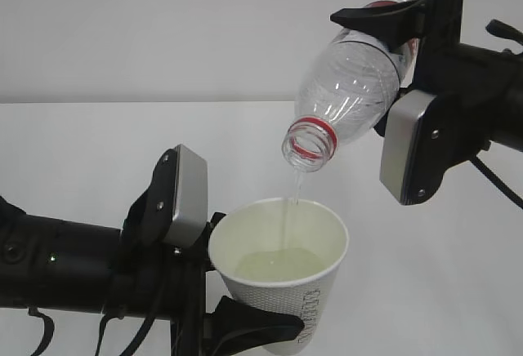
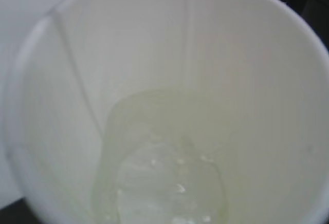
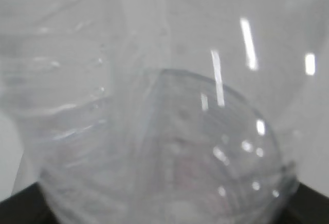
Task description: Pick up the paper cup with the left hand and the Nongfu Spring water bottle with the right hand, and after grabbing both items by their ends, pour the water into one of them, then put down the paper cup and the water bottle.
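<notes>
1. Pouring is the step in hand: the Nongfu Spring water bottle hangs tilted at upper right, open mouth and red neck ring pointing down and left, above the paper cup.
2. The water falls as a thin clear stream from the bottle mouth into the cup, where a pale pool already covers the bottom; the left wrist view shows that pool with small bubbles on it.
3. The left hand's tool holds the cup low on its wall, near its base, at lower centre; one black finger wraps the front of the cup. The cup stands roughly upright, clear of the white counter.
4. The right hand's tool grips the bottle at its base end, a black finger lying across the top of it; the right wrist view shows only blurred clear plastic.
5. Done, judging from this: both things are picked up by their ends, and the pour is under way.
6. The bottle looks nearly empty, so the pour seems close to ending.
7. Left to do: tip the bottle back upright, then set cup and bottle down on the counter.
</notes>
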You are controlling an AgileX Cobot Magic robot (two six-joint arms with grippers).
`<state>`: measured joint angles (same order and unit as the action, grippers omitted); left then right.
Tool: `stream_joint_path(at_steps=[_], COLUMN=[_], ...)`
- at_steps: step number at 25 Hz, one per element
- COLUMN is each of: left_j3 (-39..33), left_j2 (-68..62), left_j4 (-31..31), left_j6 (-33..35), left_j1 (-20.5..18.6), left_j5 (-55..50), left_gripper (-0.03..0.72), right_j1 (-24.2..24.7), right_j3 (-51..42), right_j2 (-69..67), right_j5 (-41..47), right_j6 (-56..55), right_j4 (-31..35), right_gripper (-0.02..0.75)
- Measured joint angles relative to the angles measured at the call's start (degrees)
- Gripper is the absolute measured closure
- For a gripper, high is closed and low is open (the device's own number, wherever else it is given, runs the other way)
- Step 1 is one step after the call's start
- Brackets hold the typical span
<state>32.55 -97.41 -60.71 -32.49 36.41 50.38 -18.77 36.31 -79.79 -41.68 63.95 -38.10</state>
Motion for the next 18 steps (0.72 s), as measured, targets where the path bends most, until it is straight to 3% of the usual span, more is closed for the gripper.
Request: stream_joint_path(at_steps=[18], left_j3=[0.00], left_j2=[0.00], left_j4=[0.00], left_j6=[0.00], left_j1=[0.00], left_j5=[0.00], left_gripper=[0.190], right_j1=[0.00], right_j3=[0.00], right_j2=[0.00], right_j5=[0.00], right_j6=[0.00], right_j4=[0.00], right_gripper=[0.218])
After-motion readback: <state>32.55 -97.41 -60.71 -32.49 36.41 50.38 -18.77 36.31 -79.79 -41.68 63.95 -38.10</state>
